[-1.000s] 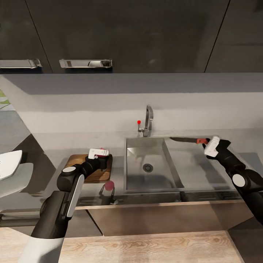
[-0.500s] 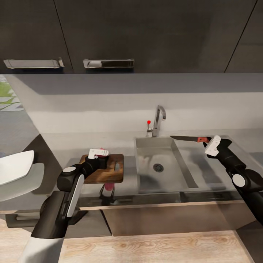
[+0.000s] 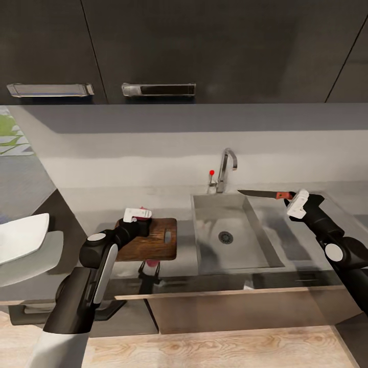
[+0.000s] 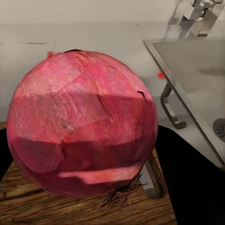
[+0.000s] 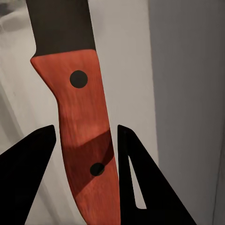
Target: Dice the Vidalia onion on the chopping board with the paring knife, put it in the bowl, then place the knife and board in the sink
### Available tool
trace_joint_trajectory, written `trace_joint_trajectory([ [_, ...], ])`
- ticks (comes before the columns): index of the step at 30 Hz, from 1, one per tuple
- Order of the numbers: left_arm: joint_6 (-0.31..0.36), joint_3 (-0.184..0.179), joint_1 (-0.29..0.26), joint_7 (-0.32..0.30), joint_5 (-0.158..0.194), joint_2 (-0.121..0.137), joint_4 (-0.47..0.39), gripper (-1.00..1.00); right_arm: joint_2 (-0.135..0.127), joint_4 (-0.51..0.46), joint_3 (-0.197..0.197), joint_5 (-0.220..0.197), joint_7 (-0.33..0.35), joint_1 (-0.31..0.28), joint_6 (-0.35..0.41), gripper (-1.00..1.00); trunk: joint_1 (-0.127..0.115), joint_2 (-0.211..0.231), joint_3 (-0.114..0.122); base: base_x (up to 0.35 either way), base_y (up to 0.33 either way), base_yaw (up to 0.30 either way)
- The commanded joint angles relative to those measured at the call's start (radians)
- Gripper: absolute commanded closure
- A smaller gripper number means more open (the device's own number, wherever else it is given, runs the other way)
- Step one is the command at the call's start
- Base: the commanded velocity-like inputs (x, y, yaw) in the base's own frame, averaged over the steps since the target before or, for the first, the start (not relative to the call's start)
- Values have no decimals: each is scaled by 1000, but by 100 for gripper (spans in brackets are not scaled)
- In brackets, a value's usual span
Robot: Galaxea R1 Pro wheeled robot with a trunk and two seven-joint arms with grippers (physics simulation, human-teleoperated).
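Over the chopping board (image 3: 153, 237), left gripper (image 3: 137, 214) pinches the onion (image 4: 82, 124); right gripper (image 3: 296, 203) pinches the paring knife (image 3: 263, 194); a loose handle grip risks a twisting blade.

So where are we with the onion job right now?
Done: the onion is out of the sink and whole, held by the left tool over the chopping board. In hand: the right tool grips the paring knife. Left: dicing, filling the bowl, sinking knife and board.
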Motion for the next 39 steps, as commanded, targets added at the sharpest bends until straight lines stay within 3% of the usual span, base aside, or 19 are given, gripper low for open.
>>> trace_joint_trajectory([
  [1,6,1,-1,-6,2,0,-1,100,-1,-1,1,9,3,-1,1,100,1,-2,-2,90,85,0],
  [10,4,1,-1,-6,3,0,52,100,-1,-1,1,9,4,-1,1,100,1,-2,-2,79,36,0],
  [21,-1,7,-1,-2,2,2,205,100,-1,-1,2,9,4,-1,3,100,1,-2,-2,1,0,0],
  [39,-5,12,-1,36,2,4,208,100,-1,-1,4,9,3,-1,4,100,1,-2,-2,0,0,0],
])
